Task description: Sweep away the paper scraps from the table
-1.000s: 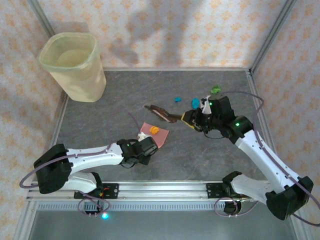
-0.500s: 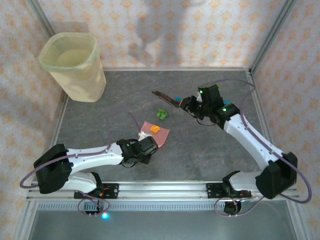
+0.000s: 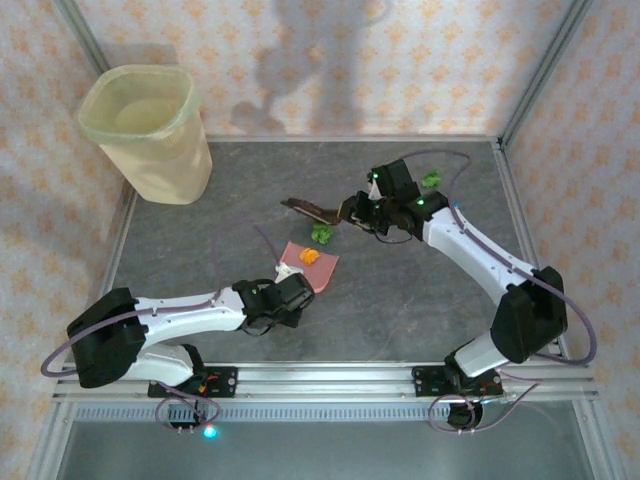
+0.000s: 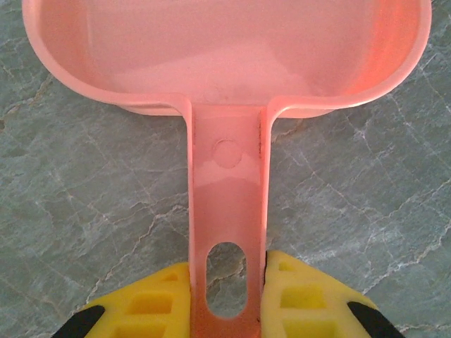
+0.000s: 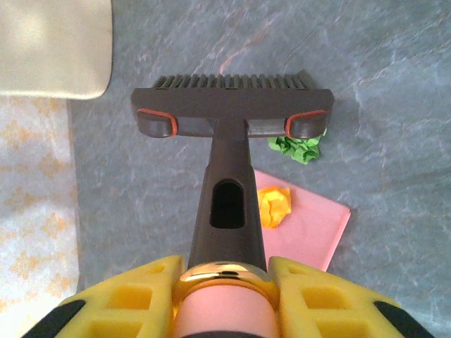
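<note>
Orange-patterned wallpaper walls [image 3: 330,60] close in a dark grey, stone-look worktop [image 3: 200,250], and a cream bin [image 3: 145,130] stands in its far left corner.

The left tool [image 4: 227,296] is pressed together on the handle of a pink dustpan [image 4: 225,70], which lies flat near the middle of the worktop. The right tool [image 5: 227,282] pinches the handle of a dark brush [image 5: 232,113], whose head is just beyond the open edge of the dustpan. I cannot tell if the bristles touch the surface.

Of the paper scraps, I can find three. One orange scrap [image 5: 273,204] lies already on the dustpan. One green scrap [image 5: 299,146] lies on the bare worktop, just beside the right end of the brush head and between it and the dustpan. A second green scrap [image 3: 432,179] lies near the far right side, close to the right arm and well apart from the dustpan. More scraps may be hidden under that arm.

By my judgement the task is partly done: one scrap is collected and at least two are left to sweep in. After that, the dustpan probably has to be emptied into the bin.
</note>
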